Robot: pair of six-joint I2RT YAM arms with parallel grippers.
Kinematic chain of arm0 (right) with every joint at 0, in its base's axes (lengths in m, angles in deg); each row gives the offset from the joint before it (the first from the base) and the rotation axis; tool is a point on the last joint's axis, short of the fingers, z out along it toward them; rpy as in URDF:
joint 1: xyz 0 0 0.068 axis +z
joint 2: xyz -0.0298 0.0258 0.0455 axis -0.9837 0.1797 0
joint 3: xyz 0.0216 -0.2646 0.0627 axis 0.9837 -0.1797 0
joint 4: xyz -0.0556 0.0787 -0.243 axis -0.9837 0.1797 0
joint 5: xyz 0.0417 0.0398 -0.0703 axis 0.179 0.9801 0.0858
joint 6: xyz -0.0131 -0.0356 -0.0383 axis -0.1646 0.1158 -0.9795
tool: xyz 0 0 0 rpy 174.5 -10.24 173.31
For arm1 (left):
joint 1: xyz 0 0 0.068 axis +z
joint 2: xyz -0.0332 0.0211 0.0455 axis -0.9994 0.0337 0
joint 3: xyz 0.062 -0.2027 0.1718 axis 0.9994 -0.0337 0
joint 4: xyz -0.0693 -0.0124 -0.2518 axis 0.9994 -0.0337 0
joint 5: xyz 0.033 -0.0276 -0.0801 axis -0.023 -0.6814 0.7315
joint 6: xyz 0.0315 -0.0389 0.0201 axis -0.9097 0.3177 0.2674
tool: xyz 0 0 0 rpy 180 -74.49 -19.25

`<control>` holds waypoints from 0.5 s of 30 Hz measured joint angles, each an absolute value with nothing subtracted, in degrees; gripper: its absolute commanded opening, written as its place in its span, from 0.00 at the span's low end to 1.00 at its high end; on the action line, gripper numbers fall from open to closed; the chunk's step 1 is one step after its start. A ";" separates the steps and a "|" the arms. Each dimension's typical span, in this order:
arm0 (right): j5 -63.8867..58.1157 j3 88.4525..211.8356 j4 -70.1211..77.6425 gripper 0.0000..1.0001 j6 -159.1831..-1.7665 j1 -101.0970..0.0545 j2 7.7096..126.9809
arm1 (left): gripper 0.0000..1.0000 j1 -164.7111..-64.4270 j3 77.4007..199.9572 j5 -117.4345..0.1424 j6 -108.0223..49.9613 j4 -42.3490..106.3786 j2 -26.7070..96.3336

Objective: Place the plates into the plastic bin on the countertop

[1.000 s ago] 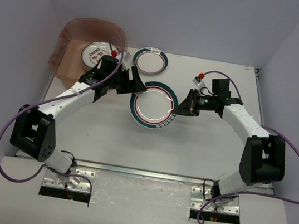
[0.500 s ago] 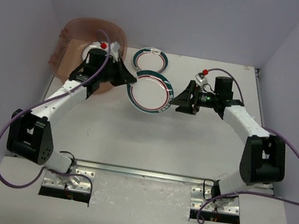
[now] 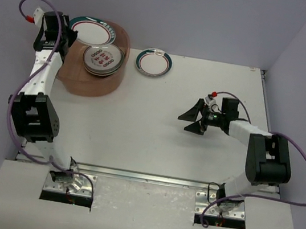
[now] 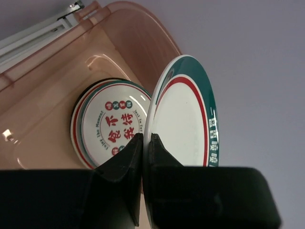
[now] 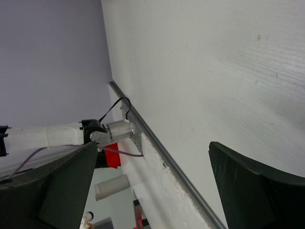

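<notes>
My left gripper (image 3: 73,32) (image 4: 145,140) is shut on the rim of a white plate with a teal and red border (image 3: 92,30) (image 4: 183,121). It holds the plate tilted on edge above the far side of the translucent pinkish plastic bin (image 3: 74,82) (image 4: 52,90). Inside the bin lies a stack of plates (image 3: 102,60) (image 4: 110,125), the top one with red characters. A teal-rimmed plate (image 3: 154,61) lies flat on the white countertop (image 3: 139,130) (image 5: 214,57) right of the bin. My right gripper (image 3: 190,120) (image 5: 152,162) stands open and holds nothing, low over the countertop at mid right.
The bin sits in the far left corner against the lavender walls. A metal rail (image 3: 144,176) (image 5: 157,143) runs along the countertop's near edge, with both arm bases in front of it. Purple cables loop off both arms.
The left gripper shut on the teal-rimmed plate at the table's middle and carried it left and back over the bin. The right gripper let go of it, opened wide and sank a little.
</notes>
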State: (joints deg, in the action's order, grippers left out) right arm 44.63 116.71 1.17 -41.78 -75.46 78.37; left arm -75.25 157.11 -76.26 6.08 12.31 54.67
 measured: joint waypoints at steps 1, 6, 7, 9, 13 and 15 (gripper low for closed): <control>44.88 116.51 0.47 0.99 -41.51 -75.44 78.68 | 0.00 -75.28 159.66 -76.22 6.27 12.38 57.93; 45.59 116.22 -0.76 0.99 -41.99 -75.44 78.91 | 0.02 -75.29 164.35 -75.66 6.65 11.15 69.66; 45.65 116.22 -0.69 0.99 -42.24 -75.44 78.91 | 0.06 -75.30 164.43 -75.59 6.63 10.52 71.06; 45.70 116.22 -0.58 0.99 -42.68 -75.44 78.95 | 0.18 -75.32 164.44 -75.37 6.62 9.45 73.28; 45.74 116.40 -0.52 0.99 -43.44 -75.44 79.17 | 0.57 -75.34 164.44 -73.33 6.71 9.70 74.87; 46.05 116.82 -0.32 0.99 -43.78 -75.44 79.74 | 0.94 -75.34 164.54 -72.46 6.84 10.23 74.93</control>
State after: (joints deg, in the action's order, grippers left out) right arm 46.05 116.82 -0.32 -43.78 -75.44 79.74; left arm -75.34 164.54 -72.46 6.84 10.23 74.93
